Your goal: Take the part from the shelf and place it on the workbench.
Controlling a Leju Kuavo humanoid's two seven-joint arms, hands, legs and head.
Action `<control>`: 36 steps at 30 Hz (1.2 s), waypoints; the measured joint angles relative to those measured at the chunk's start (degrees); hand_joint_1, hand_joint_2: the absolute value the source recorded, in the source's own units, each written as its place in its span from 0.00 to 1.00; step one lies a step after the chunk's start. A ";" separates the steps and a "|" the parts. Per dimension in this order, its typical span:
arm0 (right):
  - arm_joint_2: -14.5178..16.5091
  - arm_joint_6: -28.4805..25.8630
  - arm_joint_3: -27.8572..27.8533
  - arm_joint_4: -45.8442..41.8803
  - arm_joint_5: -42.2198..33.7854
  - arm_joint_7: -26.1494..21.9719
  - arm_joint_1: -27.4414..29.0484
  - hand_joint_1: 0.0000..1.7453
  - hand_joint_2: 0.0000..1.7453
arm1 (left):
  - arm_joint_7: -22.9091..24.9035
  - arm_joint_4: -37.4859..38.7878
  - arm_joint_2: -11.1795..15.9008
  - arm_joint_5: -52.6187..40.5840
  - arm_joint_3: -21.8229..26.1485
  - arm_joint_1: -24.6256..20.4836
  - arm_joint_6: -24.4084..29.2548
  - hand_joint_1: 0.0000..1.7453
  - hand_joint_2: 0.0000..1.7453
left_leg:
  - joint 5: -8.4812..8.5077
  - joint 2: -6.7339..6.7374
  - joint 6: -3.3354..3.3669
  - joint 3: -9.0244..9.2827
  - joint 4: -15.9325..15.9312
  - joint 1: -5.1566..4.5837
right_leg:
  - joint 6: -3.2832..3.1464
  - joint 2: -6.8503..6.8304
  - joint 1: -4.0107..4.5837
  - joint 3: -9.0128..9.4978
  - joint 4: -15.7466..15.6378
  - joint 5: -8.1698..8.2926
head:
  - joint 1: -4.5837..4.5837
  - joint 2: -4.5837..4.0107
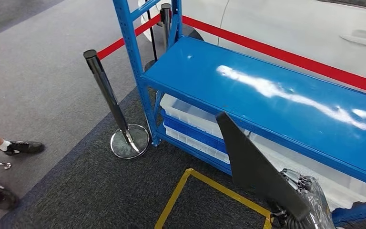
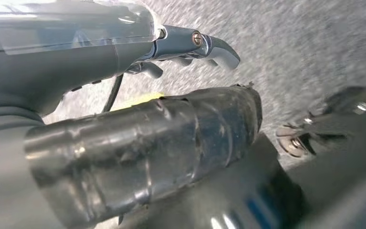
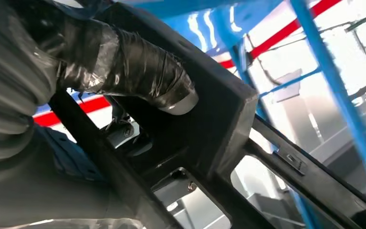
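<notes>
The part (image 1: pixel 252 167) is a flat black plastic piece with a pointed end. It stands up in front of the blue shelf (image 1: pixel 267 95), whose top board is bare. My right hand (image 1: pixel 305 195) grips its lower end at the bottom right of the head view. In the right wrist view the taped thumb (image 3: pixel 133 71) presses against the part's black ribbed frame (image 3: pixel 209 129), with the shelf's blue posts behind it. My left hand (image 2: pixel 100 71) hangs over the grey carpet, its thumb (image 2: pixel 147 148) and fingers (image 2: pixel 205 45) apart with nothing between them.
White bins (image 1: pixel 190 114) sit on the shelf's lower level. A black stanchion (image 1: pixel 109 100) with a red belt stands left of the shelf, and a white car (image 1: pixel 314 24) is behind it. Yellow floor tape (image 1: pixel 205 183) marks a box near me. A person's shoes (image 1: pixel 21 147) are at far left.
</notes>
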 joint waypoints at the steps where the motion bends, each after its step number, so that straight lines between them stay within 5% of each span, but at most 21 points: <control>1: -0.01 -0.26 -0.75 -0.30 0.10 -0.24 0.99 1.00 1.00 | 0.20 -0.01 -0.16 -0.11 -0.14 -0.05 0.01 0.00 0.00 | 1.02 0.91 -0.41 3.02 -3.51 0.36 | 0.35 -0.65 -0.18 -0.54 0.43 0.24 | -0.02 0.00; 3: -0.04 -0.59 -2.15 -0.86 0.24 -0.48 2.52 1.00 1.00 | 0.35 -0.05 -0.47 -0.18 -0.23 -0.33 0.04 0.00 0.00 | 0.98 2.82 -0.33 8.12 -10.81 0.21 | 1.18 -1.79 -0.32 -1.26 1.14 0.70 | -0.08 0.00; 4: -0.04 -0.67 -2.71 -1.06 0.38 -0.62 3.02 1.00 1.00 | 0.38 -0.08 -0.58 -0.18 -0.27 -0.47 0.08 0.00 0.00 | 0.48 3.33 0.16 9.22 -12.90 -0.03 | 1.65 -2.35 -0.29 -1.35 1.28 0.98 | -0.13 0.00; 6: 0.05 -0.65 -3.45 -1.19 0.80 -0.92 3.53 1.00 1.00 | 0.53 -0.08 -0.66 -0.17 -0.37 -0.48 0.10 0.00 0.00 | 0.63 2.60 1.71 8.67 -13.56 -0.48 | 2.73 -3.34 -0.42 -1.23 0.92 1.73 | -0.15 0.00; 7: 0.14 -0.56 -3.63 -1.19 0.97 -1.04 3.63 1.00 1.00 | 0.42 -0.08 -0.67 -0.16 -0.44 -0.40 -0.12 0.00 0.00 | 1.09 2.13 2.41 8.31 -13.78 -0.52 | 3.26 -2.80 -0.65 -1.28 0.94 1.61 | -0.13 0.00; 9: 0.38 -0.25 -3.81 -1.17 1.20 -1.16 3.78 1.00 1.00 | -0.35 -0.07 -0.50 -0.14 -0.53 -0.30 -1.05 0.00 0.00 | 2.50 1.24 3.80 7.35 -14.11 -0.61 | 3.67 0.42 -0.86 -2.25 3.34 -1.62 | 0.01 0.00; 10: 0.51 0.01 -3.83 -1.13 1.25 -1.19 3.76 1.00 1.00 | -0.96 -0.07 -0.34 -0.09 -0.57 -0.33 -1.66 0.00 0.00 | 3.25 0.74 4.33 6.64 -14.17 -0.78 | 3.54 2.43 -0.72 -3.24 6.34 -4.57 | 0.11 0.00; 12: 0.80 0.45 -3.83 -0.95 1.30 -1.15 3.68 1.00 1.00 | -1.82 -0.07 0.01 0.00 -0.58 -0.46 -2.39 0.00 0.00 | 4.60 -0.58 5.01 4.92 -14.07 -1.42 | 2.85 4.18 -0.07 -5.22 13.65 -9.66 | 0.14 0.00; 14: 1.12 0.67 -3.85 -0.75 1.21 -1.04 3.51 1.00 1.00 | -2.12 -0.07 0.23 0.06 -0.59 -0.45 -2.57 0.00 0.00 | 5.81 -2.23 5.26 3.18 -13.79 -2.06 | 1.92 4.49 0.66 -4.45 16.15 -10.25 | 0.11 0.00; 16: 1.36 0.75 -4.01 -0.69 0.91 -0.93 3.13 1.00 1.00 | -2.15 -0.07 0.42 0.08 -0.59 -0.37 -2.53 0.00 0.00 | 6.89 -3.93 5.31 1.76 -13.44 -2.46 | 0.60 5.57 1.46 0.37 10.43 -7.58 | 0.11 0.00; 18: 1.46 0.81 -4.48 -0.69 0.50 -0.87 2.58 1.00 1.00 | -2.16 -0.07 0.43 0.09 -0.59 -0.46 -2.45 0.00 0.00 | 7.99 -5.42 5.12 0.81 -13.29 -2.62 | -0.65 8.34 2.01 5.07 3.06 -6.11 | 0.06 0.00; 20: 1.51 1.09 -5.05 -0.68 0.09 -0.88 1.95 1.00 1.00 | -2.32 -0.07 0.42 0.17 -0.59 -0.51 -2.40 0.00 0.00 | 9.11 -6.80 4.57 0.32 -13.44 -2.46 | -1.13 9.58 2.42 6.31 0.32 -5.81 | 0.15 0.00; 22: 1.61 1.86 -5.33 -0.63 -0.30 -0.96 1.06 1.00 1.00 | -2.67 -0.06 0.58 0.38 -0.59 -0.31 -2.28 0.00 0.00 | 10.07 -7.95 3.87 -0.06 -13.76 -2.44 | -1.27 8.10 2.40 5.95 -0.24 -4.63 | 0.30 0.00; 23: 1.73 2.56 -5.32 -0.56 -0.59 -1.02 0.47 1.00 1.00 | -2.94 -0.05 0.65 0.53 -0.59 -0.18 -2.16 0.00 0.00 | 9.56 -7.38 3.58 -0.46 -13.44 -2.53 | -1.47 7.29 2.18 5.67 -0.64 -3.93 | 0.22 0.00; 25: 2.20 4.57 -5.20 -0.35 -1.42 -1.12 -1.48 1.00 1.00 | -3.66 -0.04 0.78 1.01 -0.59 -0.06 -1.70 0.00 0.00 | 5.32 -4.32 2.94 -2.04 -9.62 -2.39 | -1.83 5.50 1.71 4.66 -1.33 -2.47 | -0.08 0.00; 27: 2.94 7.10 -4.92 0.07 -2.20 -0.86 -4.72 1.00 1.00 | -4.56 -0.04 0.75 1.51 -0.58 -0.16 -1.15 0.00 0.00 | 0.04 -1.66 1.99 -3.99 -2.46 -1.64 | -1.85 3.86 1.62 3.14 -1.27 -1.32 | -0.30 0.00; 29: 3.82 9.10 -4.52 0.61 -2.68 -0.34 -7.84 1.00 1.00 | -5.20 -0.04 0.75 1.80 -0.56 -0.27 -0.70 0.00 0.00 | -0.60 -0.83 1.06 -4.05 1.97 -0.72 | -1.34 2.09 1.44 1.46 -0.83 -0.41 | -0.32 0.00; 31: 4.49 9.96 -4.11 1.03 -2.92 -0.05 -9.71 1.00 1.00 | -5.45 -0.04 0.75 1.90 -0.53 -0.26 -0.47 0.00 0.00 | 2.03 0.06 0.16 -0.32 -0.67 0.10 | -0.71 0.18 1.15 -0.07 -0.06 0.19 | -0.33 0.00; 33: 4.75 10.03 -3.75 1.32 -2.97 0.11 -11.14 1.00 1.00 | -5.62 -0.07 0.76 1.90 -0.51 -0.38 -0.44 0.00 0.00 | 2.30 2.19 -0.29 5.31 -7.72 0.22 | 0.00 -1.69 0.98 -1.45 1.03 0.55 | -0.37 0.01; 34: 4.82 10.02 -3.59 1.44 -2.98 0.29 -11.83 1.00 1.00 | -5.71 -0.08 0.77 1.87 -0.50 -0.49 -0.44 0.00 0.00 | 1.79 2.97 0.00 6.99 -10.45 -0.03 | 0.45 -2.55 0.99 -1.90 1.47 0.79 | -0.36 0.01; 36: 4.85 10.00 -3.39 1.62 -3.00 0.83 -12.75 1.00 1.00 | -5.84 -0.09 0.84 1.71 -0.46 -0.43 -0.51 0.00 0.00 | 1.39 2.57 1.44 7.20 -12.50 -0.83 | 1.39 -4.08 0.90 -2.31 1.73 1.45 | -0.45 0.01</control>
